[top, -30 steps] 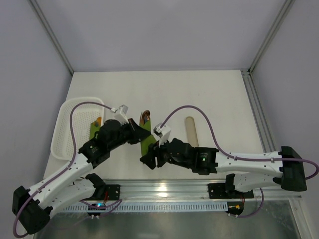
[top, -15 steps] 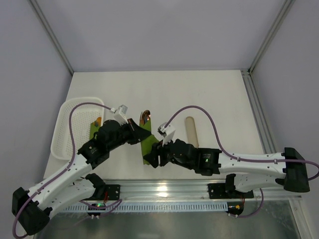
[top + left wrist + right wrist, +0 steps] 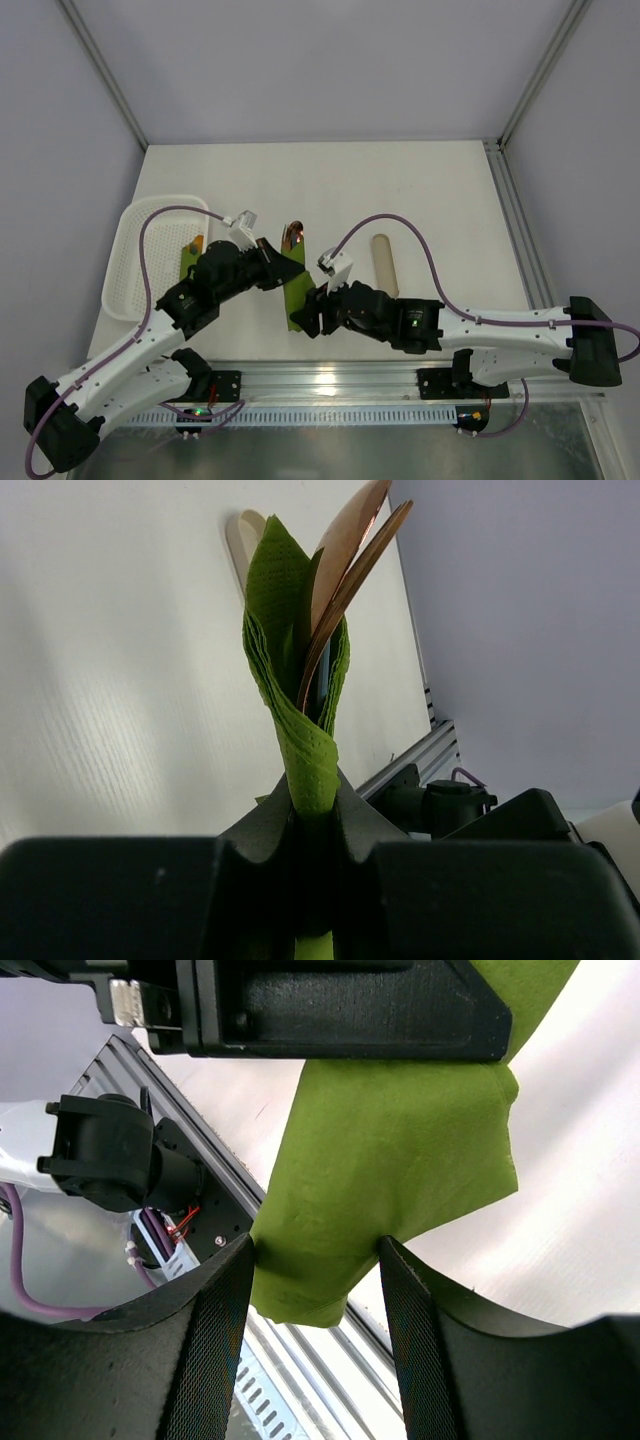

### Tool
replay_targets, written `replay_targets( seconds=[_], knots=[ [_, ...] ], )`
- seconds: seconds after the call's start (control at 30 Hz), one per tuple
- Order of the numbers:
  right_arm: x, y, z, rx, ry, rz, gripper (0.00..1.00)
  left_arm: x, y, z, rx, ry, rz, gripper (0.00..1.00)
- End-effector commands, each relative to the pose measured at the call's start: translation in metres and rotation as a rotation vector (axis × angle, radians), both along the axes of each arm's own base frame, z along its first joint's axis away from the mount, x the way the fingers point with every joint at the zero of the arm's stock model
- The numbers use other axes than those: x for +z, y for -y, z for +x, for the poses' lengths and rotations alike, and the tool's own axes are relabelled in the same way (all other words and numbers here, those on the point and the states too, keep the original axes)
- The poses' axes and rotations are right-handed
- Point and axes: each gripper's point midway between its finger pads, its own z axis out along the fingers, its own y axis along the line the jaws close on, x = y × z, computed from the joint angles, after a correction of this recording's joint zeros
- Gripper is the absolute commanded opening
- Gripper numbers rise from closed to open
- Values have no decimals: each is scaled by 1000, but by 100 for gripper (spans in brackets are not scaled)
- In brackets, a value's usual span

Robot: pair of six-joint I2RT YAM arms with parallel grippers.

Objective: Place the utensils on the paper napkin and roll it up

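Left wrist view: olive-green paper napkin (image 3: 290,650) wrapped round 2 copper-brown metal utensils (image 3: 350,550), pinched in closed left hand (image 3: 315,820) above worktop (image 3: 420,190); right hand (image 3: 315,1250) open, straddling loose tail. Rolling unfinished.

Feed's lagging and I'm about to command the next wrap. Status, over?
Left pincer shut on napkin, utensils wrapped inside. Right pincer open, straddling napkin's loose end. Beige piece lies apart, to the right.
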Motion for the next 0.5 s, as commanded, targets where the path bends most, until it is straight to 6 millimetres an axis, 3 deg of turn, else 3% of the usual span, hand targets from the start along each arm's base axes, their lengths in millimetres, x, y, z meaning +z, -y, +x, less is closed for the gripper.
replay_targets(
  seconds=[0.0,0.47],
  knots=[
    [11,1,8,-38,31,39,57,26,7,-1,-26,62,-88,0],
    [16,0,14,-4,32,119,57,25,12,-4,-48,54,-115,0]
  ],
)
